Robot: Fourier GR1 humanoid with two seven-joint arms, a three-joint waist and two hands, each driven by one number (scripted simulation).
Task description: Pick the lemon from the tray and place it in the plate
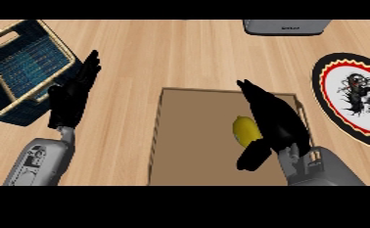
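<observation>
- Lemon [245, 129] in tray [195, 139], at 9 o'clock of right hand [274, 124], fingers straight, grasping nothing.
- Could roll away if nudged sideways.
- Plate [347, 95] waiting at 2 o'clock.
- Left hand [72, 95] resting open at 9 o'clock.

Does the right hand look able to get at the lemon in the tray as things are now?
Probably yes. The right hand is already over the tray, open, right beside the lemon, with its thumb below the fruit. Nothing lies between them, and the tray holds nothing else that shows.
</observation>
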